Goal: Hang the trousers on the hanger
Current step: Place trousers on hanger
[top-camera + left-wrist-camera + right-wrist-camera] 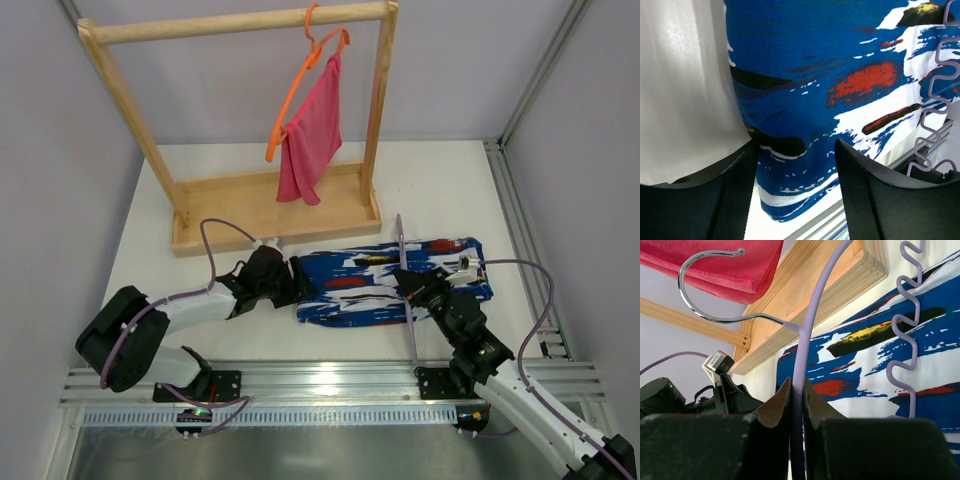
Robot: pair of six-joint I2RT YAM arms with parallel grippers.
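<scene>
Two arms at your table. trousers (365, 285) lie flat in front of wooden rack (135, 120), between both grippers. Your right gripper (797, 390) pinched tight on hanger (799, 365), lilac frame crossing trousers' right half. Your left gripper (797, 195) spread wide, fingers (735, 200) either side of trousers' left end.

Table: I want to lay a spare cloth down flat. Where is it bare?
Bare table right of the rack, behind the trousers; a thin strip between trousers and near rail. Crowded mid-table: left claw at the trousers' left end, right claw shut on the hanger across them.
</scene>
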